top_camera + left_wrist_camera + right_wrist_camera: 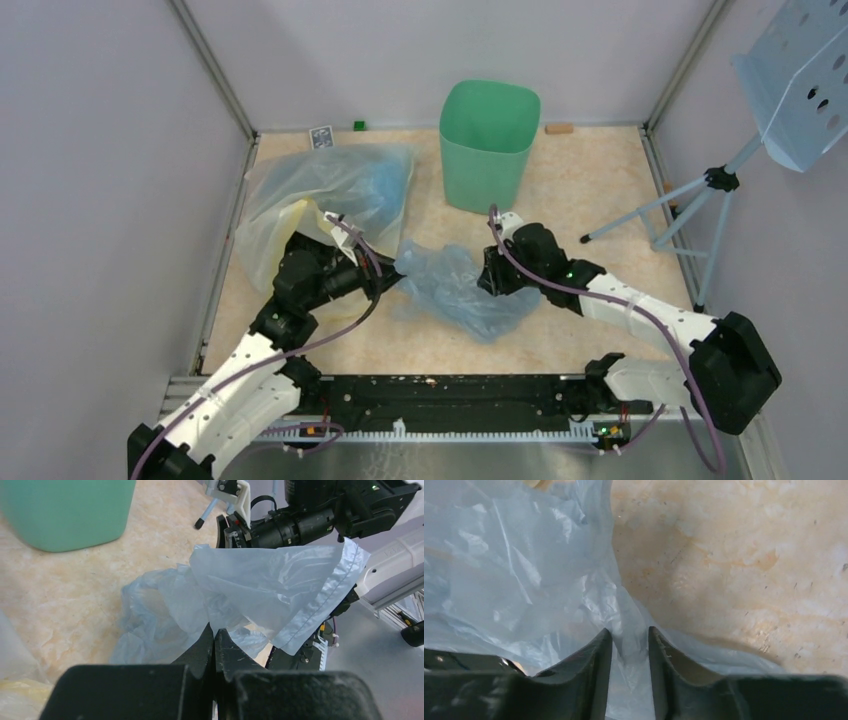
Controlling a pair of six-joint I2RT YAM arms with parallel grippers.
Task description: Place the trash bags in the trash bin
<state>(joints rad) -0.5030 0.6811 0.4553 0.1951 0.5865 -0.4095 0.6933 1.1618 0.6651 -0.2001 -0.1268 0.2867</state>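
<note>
The light-blue trash bag lies crumpled on the table between my two arms, in front of the mint-green trash bin, which stands upright at the back. My left gripper is shut on the bag's left edge. In the left wrist view the gripper pinches the bag, which rises like a tent, and the bin is at top left. My right gripper is at the bag's right side. In the right wrist view the gripper holds a bunched fold of the bag in a narrow gap.
A bigger clear bag with yellow tint lies at the left, behind my left arm. A tripod with a perforated panel stands at the right. A card, a green block and a wooden block lie by the back wall.
</note>
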